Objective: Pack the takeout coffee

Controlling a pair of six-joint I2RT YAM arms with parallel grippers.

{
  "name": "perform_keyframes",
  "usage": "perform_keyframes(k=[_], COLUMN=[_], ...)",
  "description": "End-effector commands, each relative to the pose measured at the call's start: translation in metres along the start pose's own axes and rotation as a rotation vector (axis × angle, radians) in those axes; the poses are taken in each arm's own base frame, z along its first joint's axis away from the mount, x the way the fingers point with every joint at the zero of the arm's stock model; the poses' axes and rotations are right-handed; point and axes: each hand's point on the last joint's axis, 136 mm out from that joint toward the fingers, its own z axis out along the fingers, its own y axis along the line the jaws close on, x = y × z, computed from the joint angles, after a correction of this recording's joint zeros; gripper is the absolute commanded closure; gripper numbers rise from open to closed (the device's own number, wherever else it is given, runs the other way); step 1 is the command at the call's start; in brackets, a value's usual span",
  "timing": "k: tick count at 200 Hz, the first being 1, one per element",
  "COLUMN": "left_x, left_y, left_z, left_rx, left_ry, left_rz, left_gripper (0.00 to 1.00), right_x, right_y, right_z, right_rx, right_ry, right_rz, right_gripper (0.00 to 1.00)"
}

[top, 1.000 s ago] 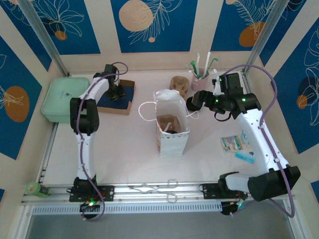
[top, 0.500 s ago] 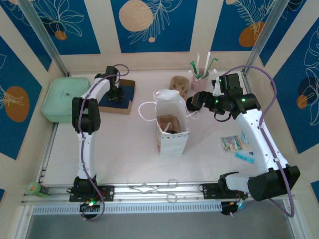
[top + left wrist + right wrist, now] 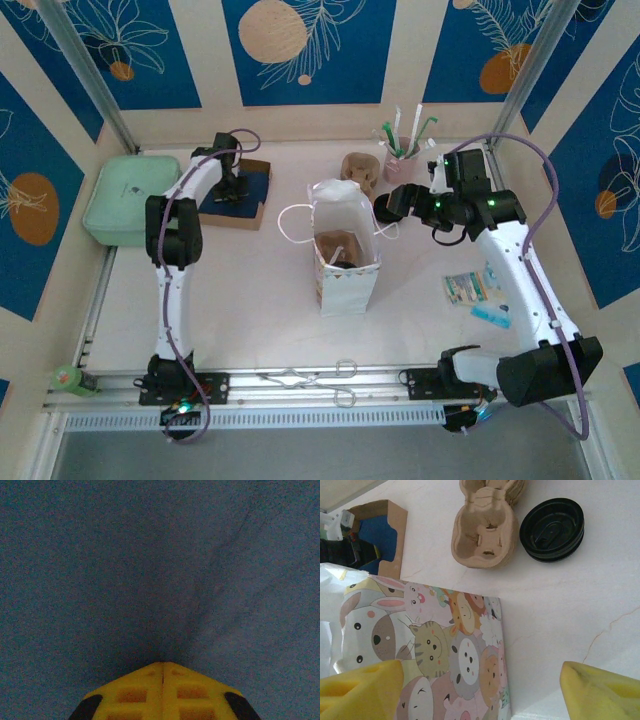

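The takeout coffee [image 3: 346,262] appears to stand low inside the cartoon-print paper bag [image 3: 347,288], lid up. The right hand [image 3: 482,671], gaping and empty, hovers just right of the bag's mouth and is the nearer. The left hand [image 3: 162,665], well left of the bag, is clamped shut on a blue napkin [image 3: 150,570].

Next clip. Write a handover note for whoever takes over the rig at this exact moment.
Left gripper: shut, tips pressed into the blue sheet in the brown box. The sheet creases toward the tips, so it may be pinched.
Right gripper: open, nothing in it, beside the paper bag.
Takeout coffee: likely the dark round shape inside the upright bag; I cannot confirm it.
Pulp carrier and black lids sit behind the bag.
Done: cup apparently bagged.
Left: verify the cup, then finish packing.
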Motion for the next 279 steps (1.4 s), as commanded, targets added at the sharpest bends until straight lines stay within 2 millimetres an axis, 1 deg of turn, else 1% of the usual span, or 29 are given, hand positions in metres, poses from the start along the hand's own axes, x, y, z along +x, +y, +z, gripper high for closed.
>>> perform_keyframes(k=[1, 61, 84, 102, 145, 162, 188, 221, 237, 257, 279], left_x=[0.003, -0.013, -0.017, -0.019, -0.012, -0.011, -0.017, -0.03, -0.035, -0.035, -0.033], left_y=[0.004, -0.005, -0.007, -0.007, -0.007, -0.009, -0.014, -0.017, -0.016, -0.015, -0.014], left_z=[-0.013, -0.058, -0.071, -0.075, -0.058, -0.058, -0.074, -0.11, -0.123, -0.129, -0.129], left_rx=[-0.043, -0.023, -0.019, -0.024, -0.028, -0.025, -0.011, 0.006, 0.0, -0.007, -0.012], left_ry=[0.009, -0.081, -0.108, -0.119, -0.078, -0.075, -0.115, -0.19, -0.215, -0.22, -0.211], left_rz=[0.032, 0.041, 0.046, 0.051, 0.055, 0.053, 0.054, 0.057, 0.06, 0.069, 0.075], left_gripper=[1.0, 1.0, 1.0, 1.0, 1.0, 1.0, 1.0, 1.0, 1.0, 1.0, 1.0], right_x=[0.002, 0.002, 0.002, 0.002, 0.002, 0.002, 0.002, 0.001, 0.001, 0.001, 0.002], right_y=[0.004, 0.004, 0.004, 0.003, 0.001, 0.001, 0.001, 0.002, 0.002, 0.002, 0.003], right_z=[-0.006, -0.008, -0.008, -0.006, -0.005, -0.006, -0.007, -0.007, -0.006, -0.006, -0.007], right_rx=[-0.032, -0.035, -0.038, -0.038, -0.034, -0.036, -0.033, -0.039, -0.043, -0.044, -0.046], right_ry=[-0.008, -0.013, -0.013, -0.01, -0.009, -0.011, -0.011, -0.014, -0.012, -0.011, -0.01], right_rz=[0.009, 0.011, 0.012, 0.013, 0.017, 0.016, 0.017, 0.022, 0.024, 0.026, 0.024], right_gripper=[0.18, 0.19, 0.19, 0.19, 0.19, 0.19, 0.19, 0.19, 0.19, 0.19, 0.19])
